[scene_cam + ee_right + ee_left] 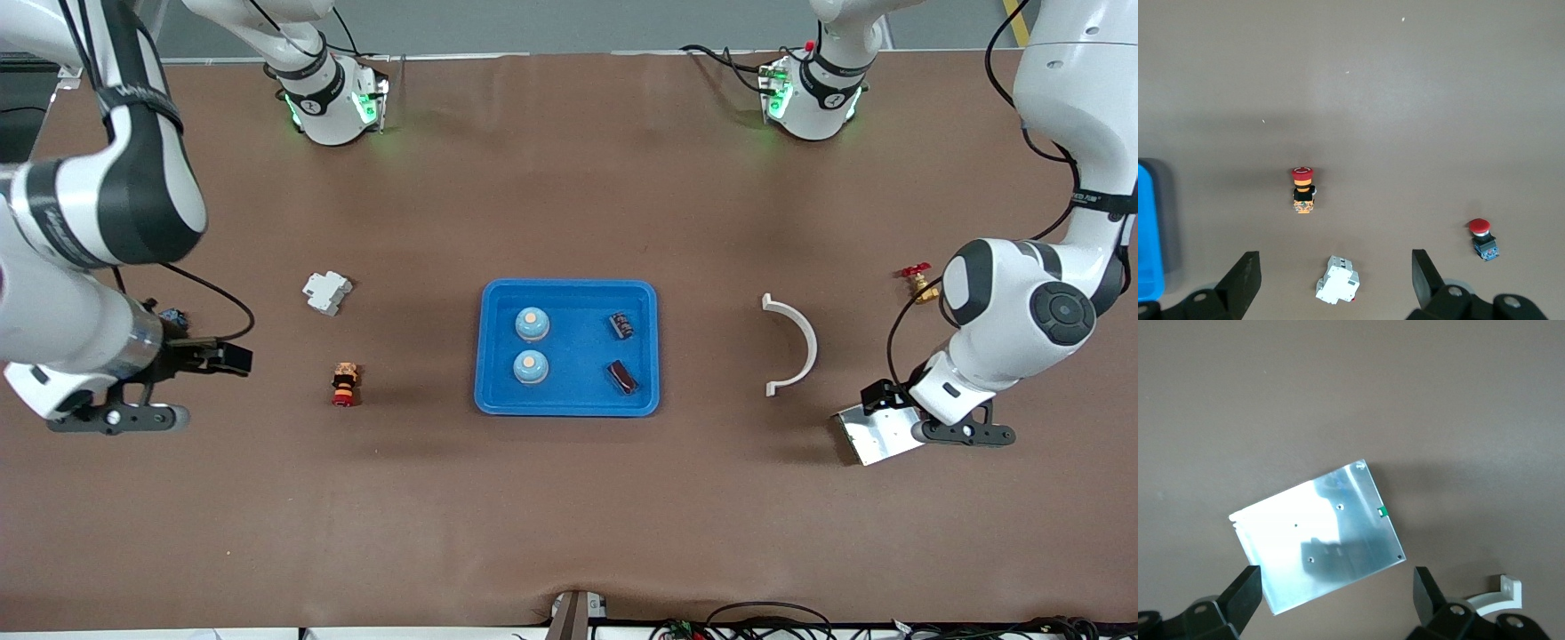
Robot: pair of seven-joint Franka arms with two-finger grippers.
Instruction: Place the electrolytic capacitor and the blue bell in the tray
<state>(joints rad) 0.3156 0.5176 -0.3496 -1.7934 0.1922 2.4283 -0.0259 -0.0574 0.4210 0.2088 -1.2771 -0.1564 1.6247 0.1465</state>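
The bright-blue tray (576, 391) lies mid-table, and its edge (1147, 233) shows in the right wrist view. Inside it stand two blue bells (532, 324) (531, 366), on the side toward the right arm. Two dark electrolytic capacitors (621, 325) (623, 377) lie on the side toward the left arm. My left gripper (965, 433) (1336, 590) hangs open and empty over a silver plate (1318, 537) at the left arm's end. At the right arm's end, my right gripper (116, 414) (1335, 270) is open, holds nothing and stays apart from the tray.
A white circuit breaker (327, 292) (1338, 281) and a red-and-orange stop button (345, 384) (1303, 191) sit between the tray and the right arm. A red push button (1483, 239) lies near that arm. A white curved bracket (791, 345) and a red valve (917, 282) lie toward the left arm.
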